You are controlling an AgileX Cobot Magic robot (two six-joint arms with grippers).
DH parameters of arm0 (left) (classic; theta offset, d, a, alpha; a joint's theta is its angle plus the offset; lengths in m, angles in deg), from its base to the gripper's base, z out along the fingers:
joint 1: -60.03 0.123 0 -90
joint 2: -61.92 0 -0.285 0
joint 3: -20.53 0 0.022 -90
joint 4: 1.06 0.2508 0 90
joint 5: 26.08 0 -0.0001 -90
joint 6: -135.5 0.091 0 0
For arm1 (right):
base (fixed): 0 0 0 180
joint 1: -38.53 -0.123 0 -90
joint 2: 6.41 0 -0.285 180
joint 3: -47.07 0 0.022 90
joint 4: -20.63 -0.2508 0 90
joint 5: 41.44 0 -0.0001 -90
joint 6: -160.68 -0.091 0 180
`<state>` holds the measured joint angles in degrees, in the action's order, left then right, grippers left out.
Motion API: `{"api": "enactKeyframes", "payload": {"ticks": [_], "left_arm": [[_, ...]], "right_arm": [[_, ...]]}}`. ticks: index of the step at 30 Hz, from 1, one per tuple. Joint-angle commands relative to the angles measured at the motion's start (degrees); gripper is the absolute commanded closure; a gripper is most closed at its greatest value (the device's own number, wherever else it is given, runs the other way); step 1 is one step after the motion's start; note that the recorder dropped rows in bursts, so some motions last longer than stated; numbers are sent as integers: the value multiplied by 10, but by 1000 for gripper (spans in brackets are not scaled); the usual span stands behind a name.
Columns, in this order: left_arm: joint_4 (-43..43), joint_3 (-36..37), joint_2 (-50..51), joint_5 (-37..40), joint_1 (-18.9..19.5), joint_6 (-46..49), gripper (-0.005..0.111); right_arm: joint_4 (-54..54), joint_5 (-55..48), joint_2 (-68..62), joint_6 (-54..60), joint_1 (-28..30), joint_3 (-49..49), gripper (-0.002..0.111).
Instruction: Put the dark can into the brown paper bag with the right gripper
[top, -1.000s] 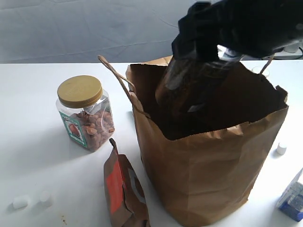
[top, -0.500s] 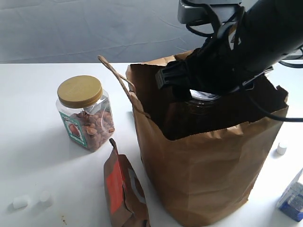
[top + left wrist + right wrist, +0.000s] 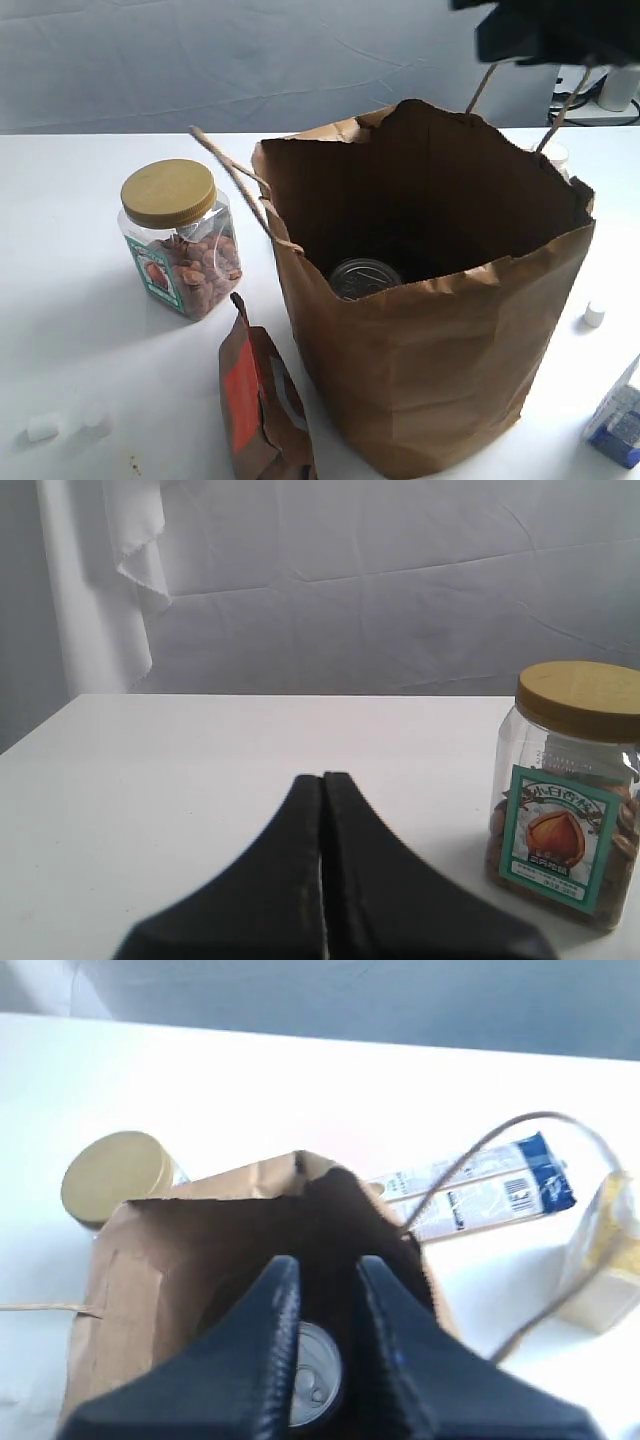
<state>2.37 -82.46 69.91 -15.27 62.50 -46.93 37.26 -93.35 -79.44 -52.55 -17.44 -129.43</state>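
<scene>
The brown paper bag (image 3: 430,350) stands open in the middle of the white table, its cord handles sticking up. The dark can (image 3: 365,277) stands upright inside it, only its silvery ringed top showing. My right gripper (image 3: 545,32) hangs above the bag's far right rim, outside the bag. In the right wrist view it (image 3: 328,1260) is open and holds nothing, and the can top (image 3: 318,1385) shows far below between its fingers, inside the bag (image 3: 170,1250). My left gripper (image 3: 322,777) is shut and empty, well above the table left of the nut jar.
A clear nut jar (image 3: 180,240) with a tan lid stands left of the bag. A small brown pouch (image 3: 260,400) with a red label stands by the bag's front left corner. A blue-white carton (image 3: 620,415) sits at the right edge. Small white pieces (image 3: 42,428) lie at the front left.
My right gripper went down into the bag with the can, let it go and rose out toward the upper right. The can now stands free in the bag.
</scene>
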Motion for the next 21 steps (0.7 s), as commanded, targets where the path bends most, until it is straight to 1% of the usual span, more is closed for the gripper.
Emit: {"api": "enactKeyframes", "payload": {"ticks": [1, 4, 10, 16, 21], "left_arm": [[1, 2, -2, -3, -3, -2, 107], [1, 2, -2, -3, -3, -2, 107], [1, 2, -2, -3, -3, -2, 107], [1, 2, -2, -3, -3, -2, 107], [1, 2, -2, -3, -3, -2, 107]], "right_arm": [[45, -22, 64, -10, 1, 10, 108], [68, -16, 123, -18, 16, 52, 108], [45, 38, 252, -23, 92, 200, 108], [-33, 175, 369, 37, 176, 352, 108], [-112, 328, 457, 123, 247, 491, 108]]}}
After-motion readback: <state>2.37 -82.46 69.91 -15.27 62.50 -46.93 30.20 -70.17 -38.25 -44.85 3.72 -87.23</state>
